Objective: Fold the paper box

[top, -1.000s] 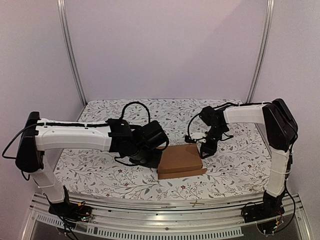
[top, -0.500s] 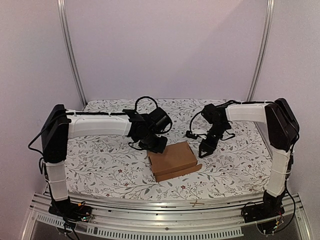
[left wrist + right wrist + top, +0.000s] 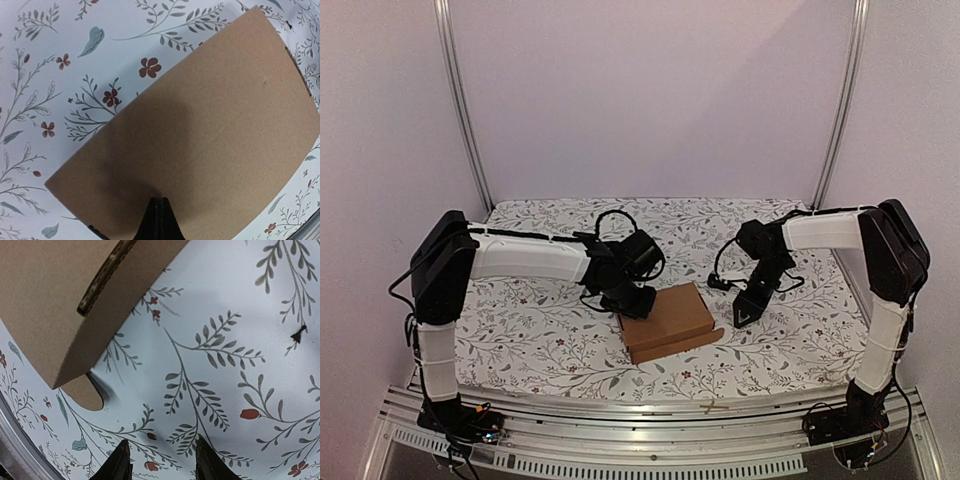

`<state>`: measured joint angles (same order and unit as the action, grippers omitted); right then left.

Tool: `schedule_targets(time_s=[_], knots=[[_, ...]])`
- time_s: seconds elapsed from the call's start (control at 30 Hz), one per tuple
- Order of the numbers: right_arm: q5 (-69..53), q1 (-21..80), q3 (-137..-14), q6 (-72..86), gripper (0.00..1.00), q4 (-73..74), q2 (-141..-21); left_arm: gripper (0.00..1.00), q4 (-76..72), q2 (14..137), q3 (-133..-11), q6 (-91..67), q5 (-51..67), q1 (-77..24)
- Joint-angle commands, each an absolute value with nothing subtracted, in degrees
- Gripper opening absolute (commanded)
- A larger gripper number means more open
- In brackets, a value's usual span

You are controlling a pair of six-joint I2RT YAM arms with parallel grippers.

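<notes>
The paper box is a thin flat brown cardboard box lying in the middle of the table, turned at an angle, with a flap sticking out along its near edge. My left gripper is shut and its tips press on the box's left part; in the left wrist view the closed tips rest on the brown lid. My right gripper is open and empty, just above the cloth to the right of the box. The right wrist view shows the box corner and a rounded tab beyond my open gripper.
The table is covered by a white cloth with a floral print. Metal frame posts stand at the back left and back right. A metal rail runs along the near edge.
The box has turned and shifted a little left. My left gripper moved back and right onto the box's left part. My right gripper moved right and down, away from the box.
</notes>
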<state>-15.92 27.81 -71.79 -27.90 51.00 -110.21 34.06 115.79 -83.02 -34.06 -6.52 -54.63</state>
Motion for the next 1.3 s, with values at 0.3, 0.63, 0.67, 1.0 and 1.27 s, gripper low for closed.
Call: schedule_targets(time_s=[0.3,0.63,0.67,1.0,1.27], knots=[[-23.09,30.78,-72.23,-24.80,0.37,53.03,-109.74,0.00,31.11,117.33,-80.29,-38.08,-5.07,-54.76],[-32.57,30.74,-73.41,-22.75,0.35,57.86,-111.76,0.00,30.49,117.15,-79.12,-39.37,-5.01,-54.77],[-32.56,30.69,-73.66,-22.62,0.35,57.87,-111.76,0.00,30.50,117.16,-79.10,-39.37,-5.01,-54.76],[-23.65,30.23,-73.52,-14.07,0.42,54.00,-110.58,0.00,30.56,116.89,-78.93,-39.85,-5.04,-54.76],[-22.87,30.20,-72.75,-11.87,0.44,51.74,-111.19,0.00,30.39,116.89,-78.75,-40.32,-5.13,-54.76]])
